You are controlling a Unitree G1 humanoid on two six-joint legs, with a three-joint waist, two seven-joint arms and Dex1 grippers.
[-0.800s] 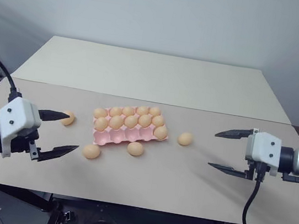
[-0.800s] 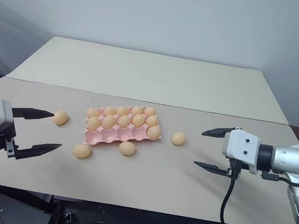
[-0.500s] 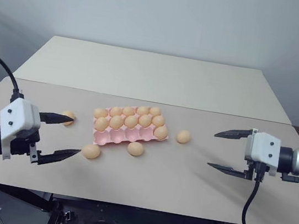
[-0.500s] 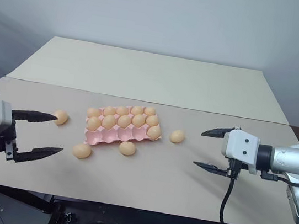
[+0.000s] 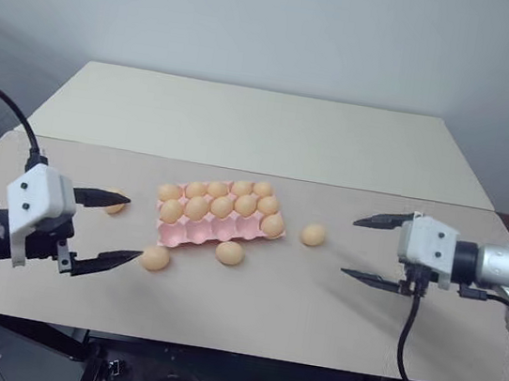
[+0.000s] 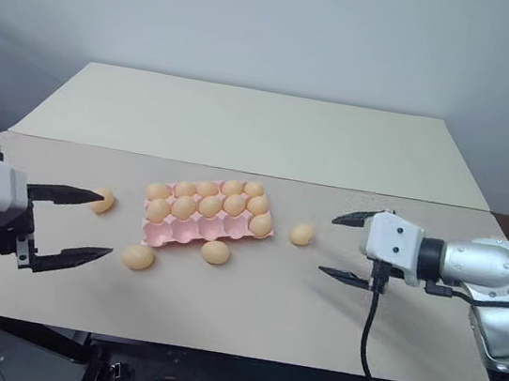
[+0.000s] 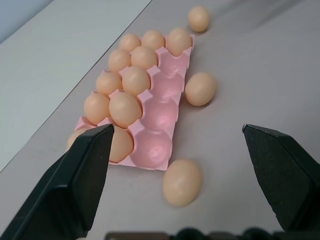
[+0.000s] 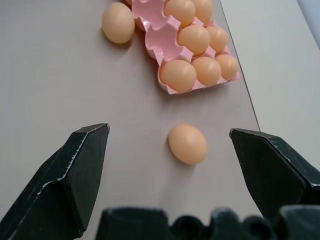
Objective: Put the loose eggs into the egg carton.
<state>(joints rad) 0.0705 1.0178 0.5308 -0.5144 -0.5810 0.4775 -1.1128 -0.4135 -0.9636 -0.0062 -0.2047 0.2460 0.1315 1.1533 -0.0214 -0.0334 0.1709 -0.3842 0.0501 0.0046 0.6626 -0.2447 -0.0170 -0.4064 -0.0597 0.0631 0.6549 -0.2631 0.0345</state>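
- The left gripper point(image 5: 115, 228) hovers over the near left of the table point(image 5: 314, 303), its two black fingers spread wide and nothing between them.
- One loose egg point(image 5: 116, 202) lies behind the upper finger, which covers part of it (its outline is cut in the head views).
- A second loose egg point(image 5: 155, 257) sits just off the lower fingertip; whether they touch is hard to tell.
- The pink egg carton point(image 5: 221, 228) lies mid-table, slightly skewed. Eggs fill its two far rows; in the near row four cups stand empty and only the rightmost holds an egg.
- A third loose egg point(image 5: 230, 252) rests just beside the carton's near edge.
- A fourth loose egg point(image 5: 314, 235) lies to the right of the carton, apart from it.
- The right gripper point(image 5: 365, 247) hangs right of that egg, fingers released wide, empty; the egg lies ahead between its fingers in the right wrist view.
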